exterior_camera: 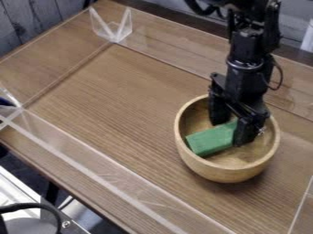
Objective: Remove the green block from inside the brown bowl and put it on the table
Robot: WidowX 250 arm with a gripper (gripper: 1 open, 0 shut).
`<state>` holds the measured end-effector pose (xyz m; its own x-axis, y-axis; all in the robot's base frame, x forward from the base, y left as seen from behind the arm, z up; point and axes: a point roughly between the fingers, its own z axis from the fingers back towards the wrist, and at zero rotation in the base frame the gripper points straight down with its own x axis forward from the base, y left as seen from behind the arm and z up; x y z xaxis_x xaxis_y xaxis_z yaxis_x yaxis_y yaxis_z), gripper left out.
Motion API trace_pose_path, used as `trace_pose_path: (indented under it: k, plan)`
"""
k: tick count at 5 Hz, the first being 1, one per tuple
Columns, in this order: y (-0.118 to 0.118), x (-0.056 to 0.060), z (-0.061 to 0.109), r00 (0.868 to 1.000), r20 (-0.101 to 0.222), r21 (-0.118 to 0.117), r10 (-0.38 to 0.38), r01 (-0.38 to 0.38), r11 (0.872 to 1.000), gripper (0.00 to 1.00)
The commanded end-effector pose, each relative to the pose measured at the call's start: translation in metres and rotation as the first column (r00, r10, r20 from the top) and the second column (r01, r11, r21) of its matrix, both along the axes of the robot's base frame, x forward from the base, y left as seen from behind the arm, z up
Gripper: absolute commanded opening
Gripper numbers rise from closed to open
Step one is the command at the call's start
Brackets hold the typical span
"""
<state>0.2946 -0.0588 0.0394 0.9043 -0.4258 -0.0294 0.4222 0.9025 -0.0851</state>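
The brown bowl [196, 157] stands on the table [110, 101] at the right of the view. Inside it lies the green block [210, 141], flat on the bowl's floor, with one end pointing left toward the rim. My gripper [240, 128] points straight down into the bowl. It is open, its black fingers [221, 111] apart over the block's right end. That end runs in under the fingers, and whether they touch it I cannot tell.
Low clear plastic walls [73, 151] edge the tabletop, with a folded clear corner piece [117, 27] at the back left. A dark round object [37, 219] sits below the table's front edge at the lower left.
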Motion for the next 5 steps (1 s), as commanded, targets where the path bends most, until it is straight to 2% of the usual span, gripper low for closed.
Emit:
trace_pose_path:
  k: [1,2,5]
  plan:
    - [-0.006,0.013,0.012,0.997,0.048,-0.009,-0.054,0.055,0.998,1.0]
    - [-0.01,0.014,0.011,0.994,0.041,-0.012,-0.098,0.099,0.995,0.0]
    - [-0.014,0.026,0.02,0.996,0.012,-0.063,-0.085,0.085,0.994,0.0]
